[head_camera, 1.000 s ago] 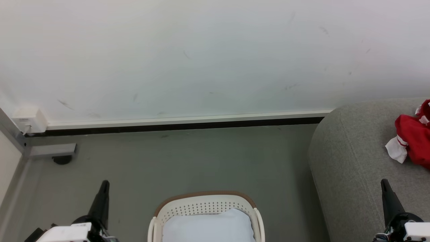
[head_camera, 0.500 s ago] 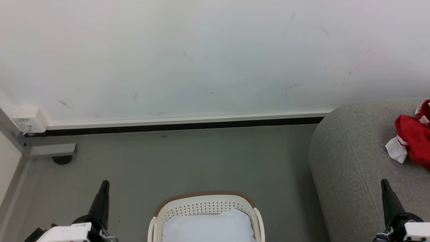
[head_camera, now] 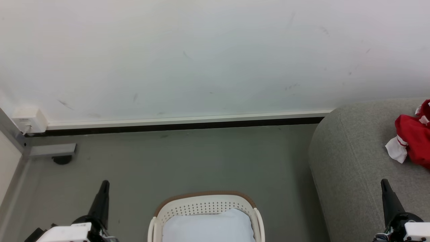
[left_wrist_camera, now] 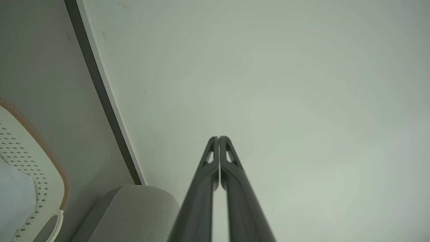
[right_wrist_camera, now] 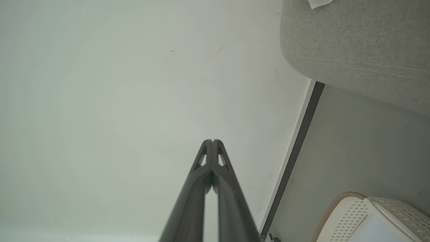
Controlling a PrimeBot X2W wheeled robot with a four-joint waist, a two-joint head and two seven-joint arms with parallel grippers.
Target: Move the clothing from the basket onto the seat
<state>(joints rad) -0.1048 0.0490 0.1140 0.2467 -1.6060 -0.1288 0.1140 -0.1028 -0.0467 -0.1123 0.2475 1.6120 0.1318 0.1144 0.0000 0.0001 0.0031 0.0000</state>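
The right gripper (right_wrist_camera: pixel 212 142) points at a pale wall (right_wrist_camera: pixel 100 84), fingers pressed together at the tips. The seat (right_wrist_camera: pixel 356 43) lies upper right, with a white corner of clothing (right_wrist_camera: pixel 317 2) on it. The basket (right_wrist_camera: pixel 339 215) stands lower right on the floor (right_wrist_camera: pixel 362 141).

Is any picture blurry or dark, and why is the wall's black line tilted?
Head view: soft even light, sharp, black line level. Left wrist view: left gripper sharp, line tilted since that camera sits turned. Right wrist view: line tilted too, seat weave crisp.
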